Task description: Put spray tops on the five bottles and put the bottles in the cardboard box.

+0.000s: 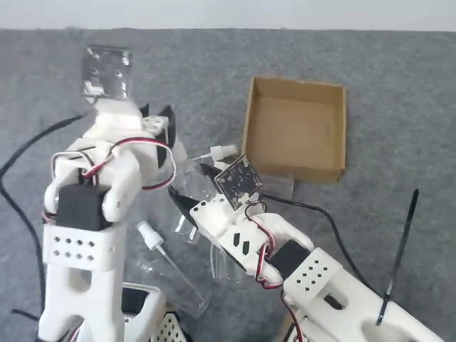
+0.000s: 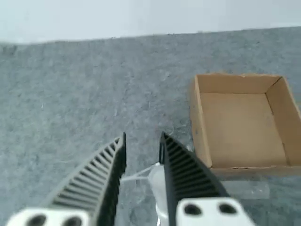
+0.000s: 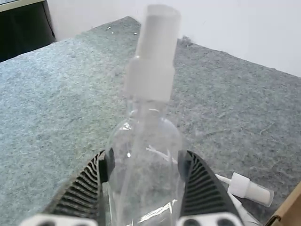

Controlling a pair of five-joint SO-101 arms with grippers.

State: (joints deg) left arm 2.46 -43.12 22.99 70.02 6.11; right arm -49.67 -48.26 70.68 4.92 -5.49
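My right gripper [image 3: 146,160] is shut on a clear bottle [image 3: 145,174] that carries a white spray top [image 3: 154,52]. In the high view this gripper [image 1: 191,189] sits mid-table, left of the cardboard box [image 1: 296,128], whose floor is bare. My left gripper [image 2: 142,141] hangs open high above the mat, with the held bottle's white spray top [image 2: 151,175] below its fingers. The left gripper [image 1: 158,132] stands left of the box in the high view. A loose spray top [image 1: 223,152] lies beside the box, also seen as a spray top [image 3: 247,186] by the right wrist.
A spray top with a long tube [image 1: 152,237] and clear bottles [image 1: 182,285] lie on the grey mat near the arm bases. My left gripper's camera board shines at the far left. A black cable [image 1: 402,242] runs along the right side.
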